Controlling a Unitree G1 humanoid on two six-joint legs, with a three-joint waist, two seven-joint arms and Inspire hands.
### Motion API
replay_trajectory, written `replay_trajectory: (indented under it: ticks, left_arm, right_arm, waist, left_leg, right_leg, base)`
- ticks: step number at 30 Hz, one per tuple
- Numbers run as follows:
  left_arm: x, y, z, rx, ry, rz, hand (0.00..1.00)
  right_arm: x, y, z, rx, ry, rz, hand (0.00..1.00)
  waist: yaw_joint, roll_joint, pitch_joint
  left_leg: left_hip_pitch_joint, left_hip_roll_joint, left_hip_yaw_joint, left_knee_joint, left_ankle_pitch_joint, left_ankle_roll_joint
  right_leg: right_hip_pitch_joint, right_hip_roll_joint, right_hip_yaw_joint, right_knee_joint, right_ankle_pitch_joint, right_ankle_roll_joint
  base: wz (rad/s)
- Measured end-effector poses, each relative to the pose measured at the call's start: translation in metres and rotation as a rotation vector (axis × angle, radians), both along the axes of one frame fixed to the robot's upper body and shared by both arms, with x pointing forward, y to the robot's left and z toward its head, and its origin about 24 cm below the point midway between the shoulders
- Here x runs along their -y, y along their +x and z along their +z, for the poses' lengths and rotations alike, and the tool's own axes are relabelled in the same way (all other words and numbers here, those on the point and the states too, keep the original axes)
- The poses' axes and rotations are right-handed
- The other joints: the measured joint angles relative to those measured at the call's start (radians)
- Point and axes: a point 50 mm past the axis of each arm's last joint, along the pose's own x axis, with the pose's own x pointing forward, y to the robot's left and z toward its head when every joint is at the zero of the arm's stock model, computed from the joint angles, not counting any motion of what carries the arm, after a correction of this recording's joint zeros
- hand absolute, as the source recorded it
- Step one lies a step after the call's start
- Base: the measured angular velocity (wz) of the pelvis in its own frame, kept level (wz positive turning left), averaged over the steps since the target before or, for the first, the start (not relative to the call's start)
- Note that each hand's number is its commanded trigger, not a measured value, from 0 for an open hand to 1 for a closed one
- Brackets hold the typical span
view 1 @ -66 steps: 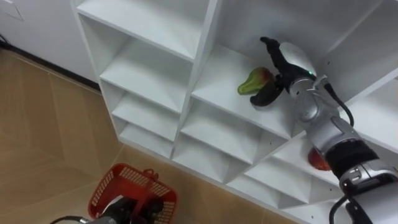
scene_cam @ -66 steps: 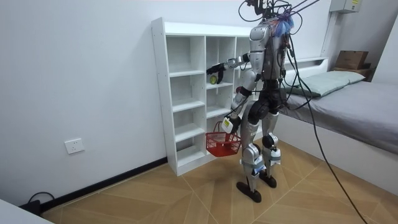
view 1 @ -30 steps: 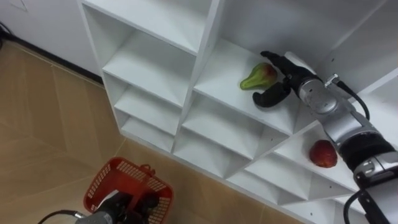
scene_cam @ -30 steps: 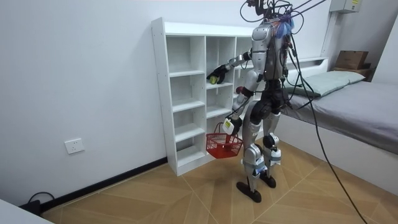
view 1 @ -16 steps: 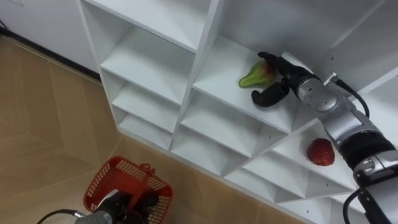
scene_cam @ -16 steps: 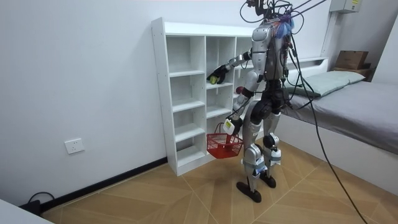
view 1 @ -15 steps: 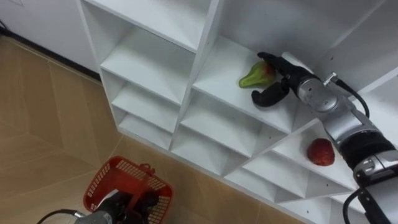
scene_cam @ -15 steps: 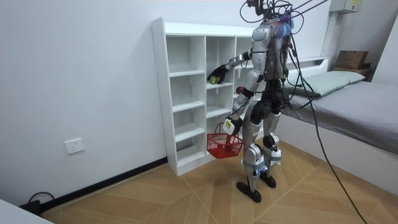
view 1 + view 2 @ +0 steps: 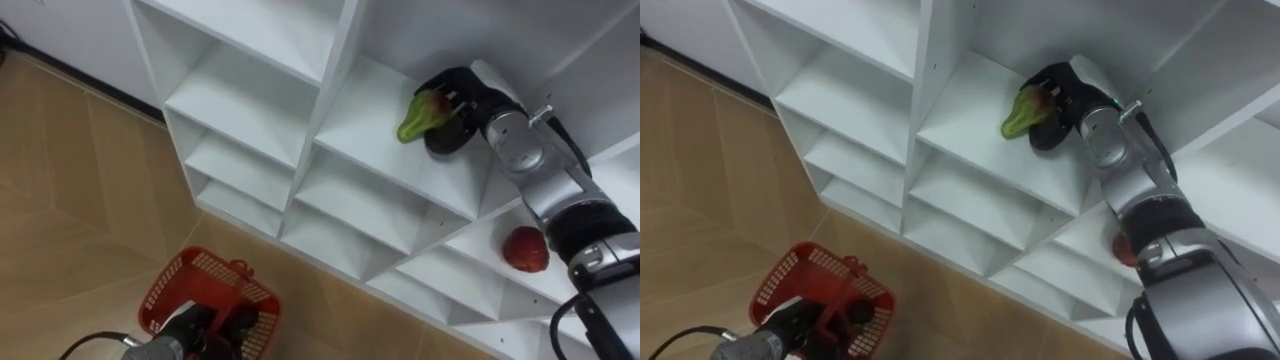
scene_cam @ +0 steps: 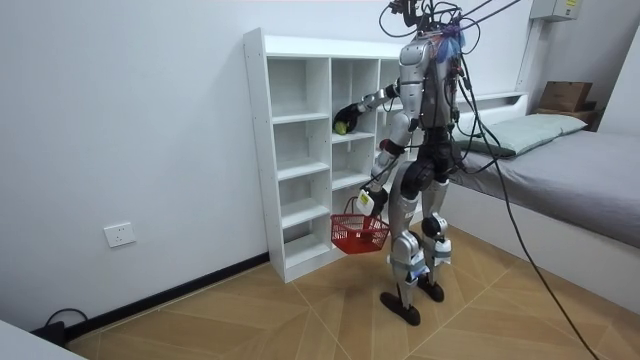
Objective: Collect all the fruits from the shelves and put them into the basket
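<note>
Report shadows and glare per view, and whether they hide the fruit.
Left eye view: even light, no glare; the pear in the right hand and the red fruit are plainly lit. Room view: closet cubbies dimmer inside; basket in left hand clear.

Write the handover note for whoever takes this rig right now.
The right hand is closing on the pear, inside its shelf compartment.
The left hand is shut on the basket handle, held low.
The apple lies in a lower compartment to the right.
Under way: pear grasp. Left: pear into basket, then apple.
</note>
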Motion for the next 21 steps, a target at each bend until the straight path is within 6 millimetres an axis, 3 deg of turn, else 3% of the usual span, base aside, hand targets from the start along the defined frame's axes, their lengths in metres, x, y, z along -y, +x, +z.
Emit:
replay_trajectory:
  ticks: [10, 19, 21]
  left_arm:
    - [0.001, 0.000, -0.002, -0.014, 0.000, 0.000, 1.00]
    - [0.004, -0.001, -0.002, -0.017, 0.001, -0.012, 1.00]
    - [0.004, -0.001, -0.002, -0.017, 0.003, -0.010, 1.00]
  right_arm:
    - [-0.001, -0.001, -0.003, -0.029, 0.012, 0.013, 1.00]
    - [0.000, -0.004, -0.007, -0.043, 0.054, 0.001, 1.00]
    - [0.001, -0.006, -0.011, -0.050, 0.071, -0.006, 1.00]
  waist:
    - [0.002, 0.006, -0.0029]
    - [0.004, 0.017, -0.0110]
    - [0.004, 0.016, -0.0162]
  left_leg:
    - [0.000, 0.000, 0.003, 0.002, 0.000, 0.000]
    - [0.003, 0.000, 0.005, 0.004, 0.001, 0.001]
    - [0.004, 0.000, 0.005, 0.004, 0.001, 0.001]
  right_leg:
    - [0.000, 0.000, 0.001, 0.000, 0.000, 0.000]
    - [0.002, -0.001, -0.002, 0.001, 0.000, 0.000]
    - [0.005, -0.002, -0.006, 0.001, 0.000, 0.000]
  base:
    - [0.00]
    - [0.00]
    - [0.00]
